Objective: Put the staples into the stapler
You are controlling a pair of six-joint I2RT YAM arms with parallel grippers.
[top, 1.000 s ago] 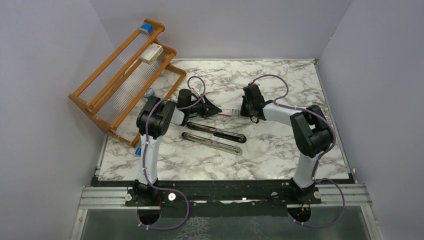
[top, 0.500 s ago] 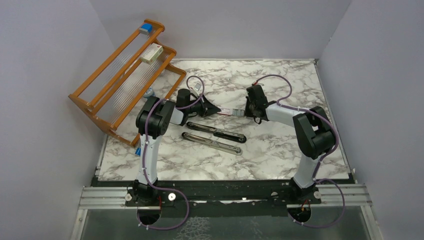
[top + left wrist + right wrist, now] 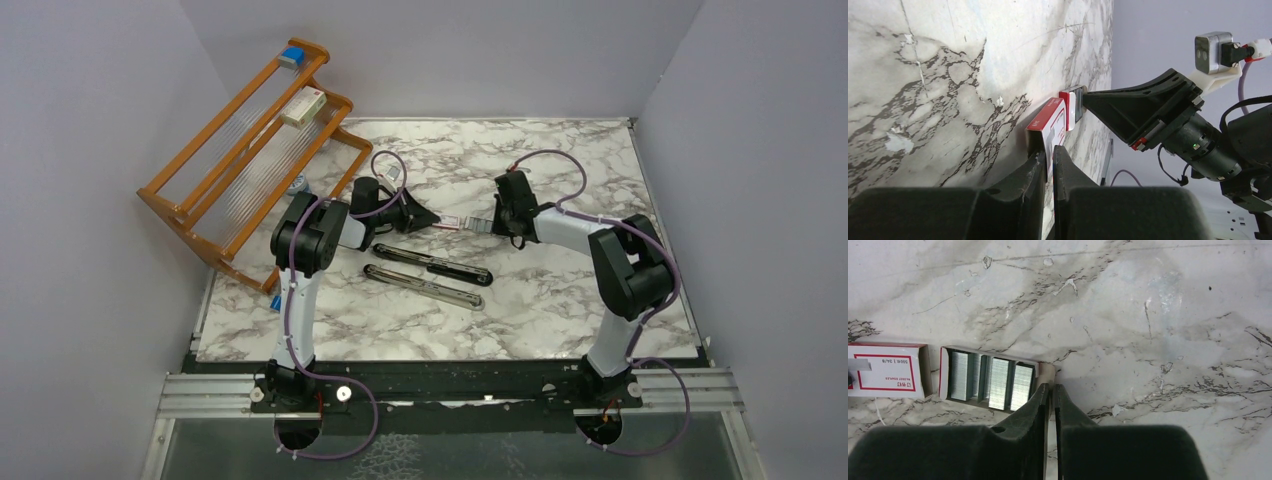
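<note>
Staples point(image 3: 990, 379) sit in rows in the grey tray point(image 3: 1045, 371), at 3 o'clock of the red-and-white packet point(image 3: 885, 371). Right gripper point(image 3: 1050, 389) pinches the tray's end; left gripper point(image 3: 1049, 150) clamps the packet. Hold the tray level, lest strips spill; the stapler point(image 3: 430, 265) lies at 6 o'clock of them.

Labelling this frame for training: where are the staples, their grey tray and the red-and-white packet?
staples point(image 3: 999, 382), right wrist view, middle strip's top.
grey tray point(image 3: 944, 374), right wrist view, left end wall.
red-and-white packet point(image 3: 888, 371), right wrist view, printed top face.
</note>
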